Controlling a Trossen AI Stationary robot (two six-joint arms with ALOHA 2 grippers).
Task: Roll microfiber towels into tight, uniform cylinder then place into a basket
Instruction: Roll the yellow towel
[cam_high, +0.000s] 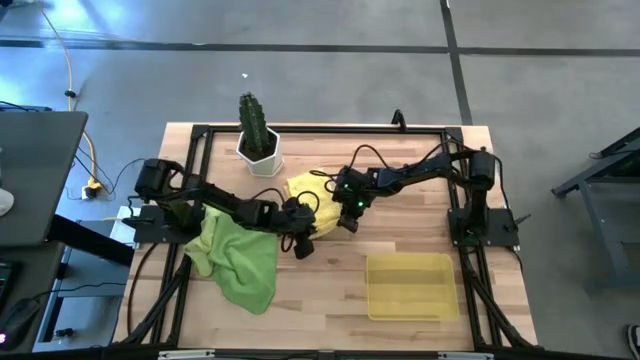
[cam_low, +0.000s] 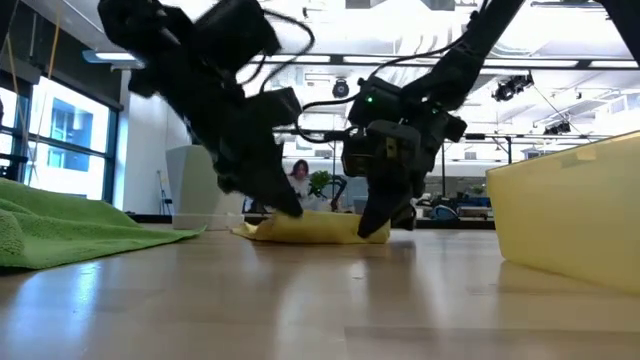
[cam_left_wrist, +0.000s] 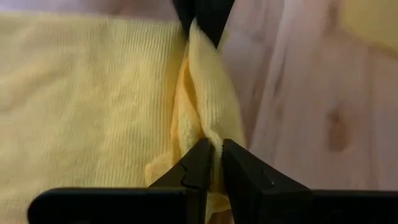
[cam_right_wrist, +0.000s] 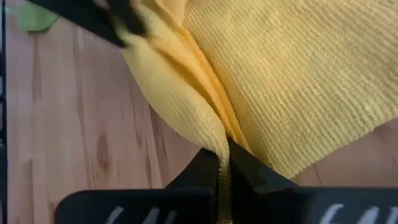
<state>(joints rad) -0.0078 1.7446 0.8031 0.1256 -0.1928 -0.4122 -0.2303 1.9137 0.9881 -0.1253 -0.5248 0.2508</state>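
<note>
Pinching the same folded edge from opposite ends, both grippers work at the bright yellow microfiber towel (cam_high: 312, 190), which lies flat on the pale wooden table (cam_high: 330, 290) near its middle, just in front of the white hexagonal pot with a green cactus (cam_high: 258, 140).

The left gripper (cam_left_wrist: 215, 163) has its two dark fingers drawn almost together on a raised ridge of the yellow cloth, a thin fold of it caught between the tips. The left wrist view shows the ridge running away from those fingers to the other arm's dark tip at its far end.

The right gripper (cam_right_wrist: 222, 163) is fully closed on the other end of that ridge, with the gathered cloth disappearing between its fingers. In the low view both claws come down steeply onto the towel, their tips at table level on either side of the low yellow mound.

A crumpled heap of lime green microfiber cloth (cam_high: 240, 260) sits on the left part of the table, beside the left arm. The shallow rectangular translucent yellow plastic basket (cam_high: 372, 292) stands on the right front part, well apart from the yellow towel.
</note>
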